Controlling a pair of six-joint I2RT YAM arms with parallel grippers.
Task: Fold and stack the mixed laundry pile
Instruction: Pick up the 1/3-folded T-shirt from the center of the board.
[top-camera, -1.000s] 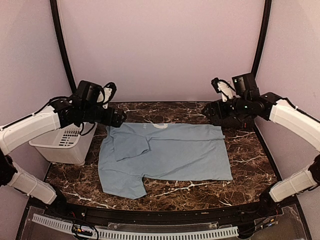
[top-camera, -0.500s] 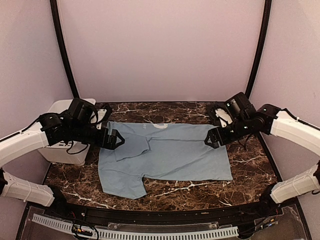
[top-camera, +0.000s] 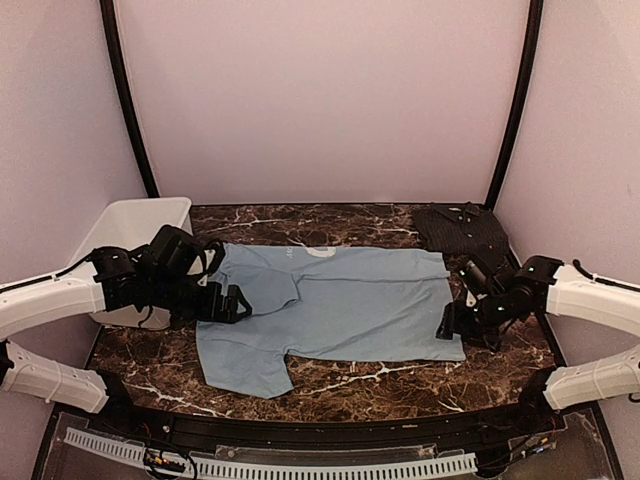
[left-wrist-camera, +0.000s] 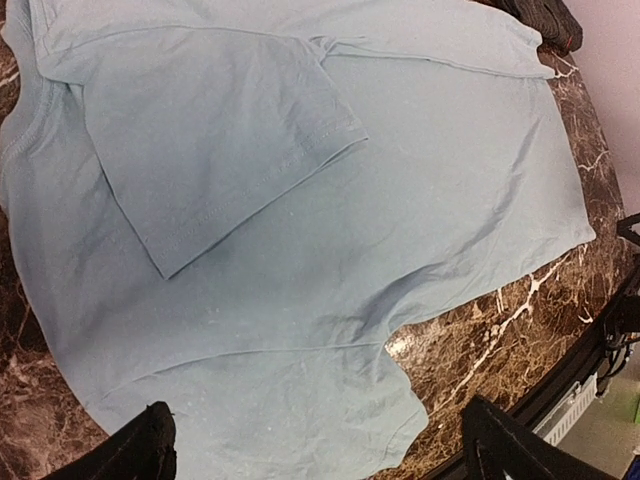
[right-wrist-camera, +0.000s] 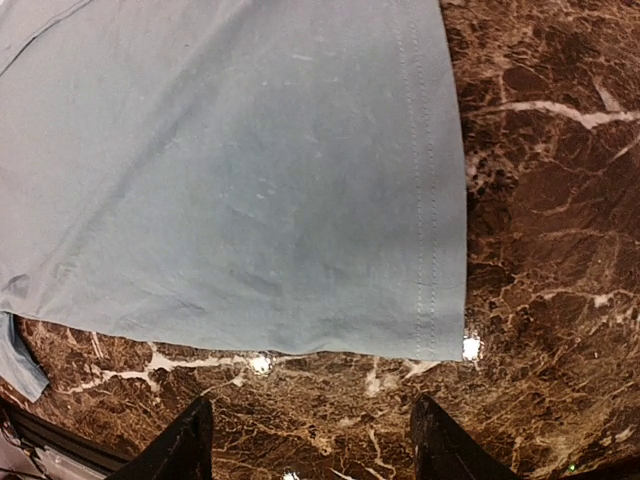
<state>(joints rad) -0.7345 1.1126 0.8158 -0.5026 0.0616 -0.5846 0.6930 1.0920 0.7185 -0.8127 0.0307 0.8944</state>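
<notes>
Found the left pincer (top-camera: 232, 303) spread wide and empty, low over the sleeve end of the light blue T-shirt (top-camera: 340, 305). Found the right pincer (top-camera: 452, 322) at the T-shirt's opposite end, just above the near hem corner (right-wrist-camera: 440, 330), fingers parted with nothing between them. Could not tell whether either tip touched the cloth.

Nearest of all, saw a bare strip of marble table (top-camera: 400, 385) in front of the T-shirt. Next, noted the near sleeve (top-camera: 250, 370) spread out flat and unfolded, jutting toward that strip. Further in, saw the T-shirt's body lying flat, fairly smooth, with a few shallow creases. Beyond that, noted the far sleeve (top-camera: 265, 290) already turned in onto the chest. Past the T-shirt's far hem corner, spotted the black pinstriped shirt (top-camera: 462, 228) lying in a neatly folded rectangle, close to the blue cloth but untouched by either arm. Off the sleeve end, behind the left arm, noted the white bin (top-camera: 130, 215).

Judged the step as the start of a lengthwise fold: both pincers posted along the near side, neither gripping. Reckoned the next move would call for pinching only the near edge at both ends, then lifting together and carrying it evenly toward the far edge, near sleeve included.
</notes>
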